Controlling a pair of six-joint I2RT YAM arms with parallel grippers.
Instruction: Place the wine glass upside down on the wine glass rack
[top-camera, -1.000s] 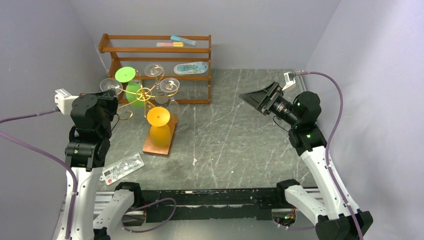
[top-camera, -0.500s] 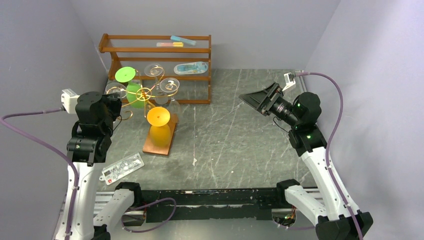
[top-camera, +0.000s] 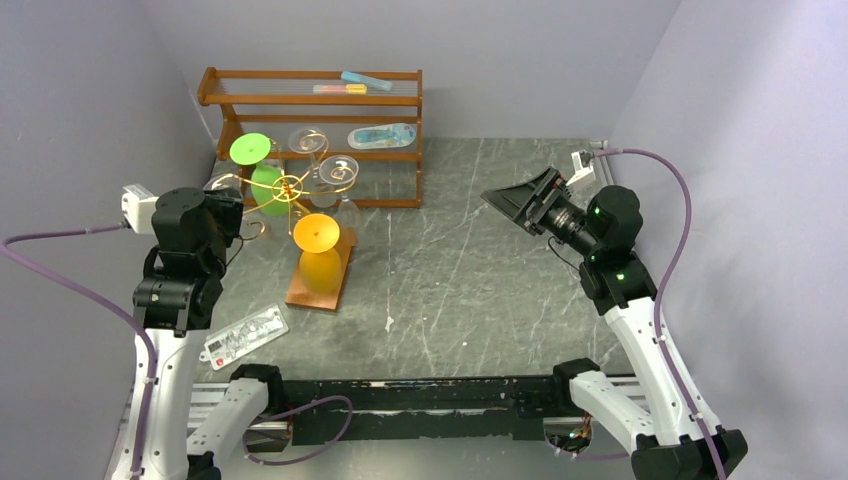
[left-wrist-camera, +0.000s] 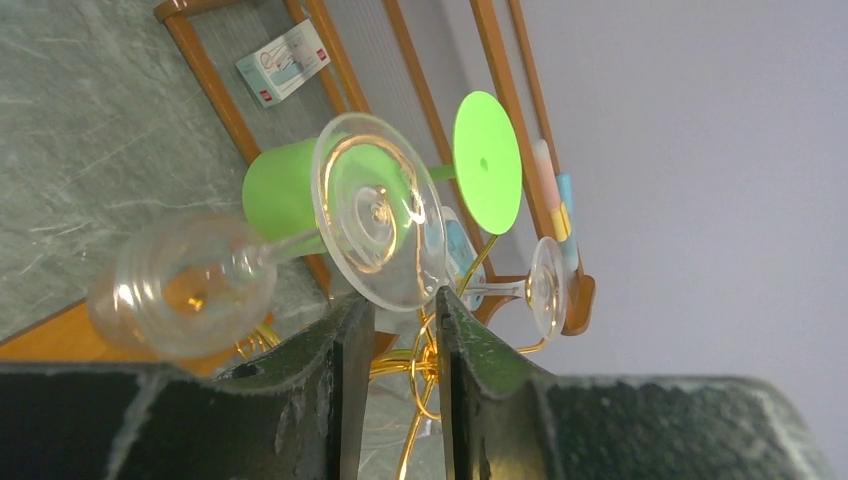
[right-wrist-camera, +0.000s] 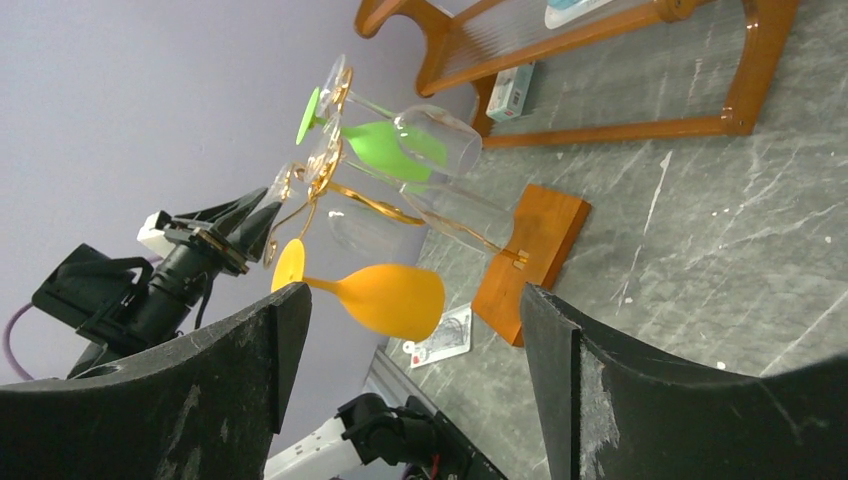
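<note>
Gripper report, left side: the left gripper (left-wrist-camera: 405, 315) sits just beside the gold wire rack (top-camera: 287, 188), a stand of curled scroll arms on a flat copper-brown base, set on the grey marbled desk (top-camera: 480, 270). Its fingers (left-wrist-camera: 350, 380) are a narrow gap apart. Gold wire shows through the gap and nothing is clamped there. The clear wine glass (left-wrist-camera: 375, 210) hangs upside down on the scroll nearest this gripper, with the wire curl visible through its round foot and the bowl below. The foot's rim lies right at the fingertips, and contact cannot be confirmed. The right gripper (right-wrist-camera: 410, 300) is over the right side of the desk, well apart from the rack, with its fingers spread wide and empty. Also hung on the rack are a green glass (top-camera: 250, 149), an orange glass (top-camera: 316, 232) and two more clear ones. A brown wooden shelf unit (top-camera: 310, 100) stands behind the rack. A flat white packet (top-camera: 245, 335) lies on the desk near the left arm.
</note>
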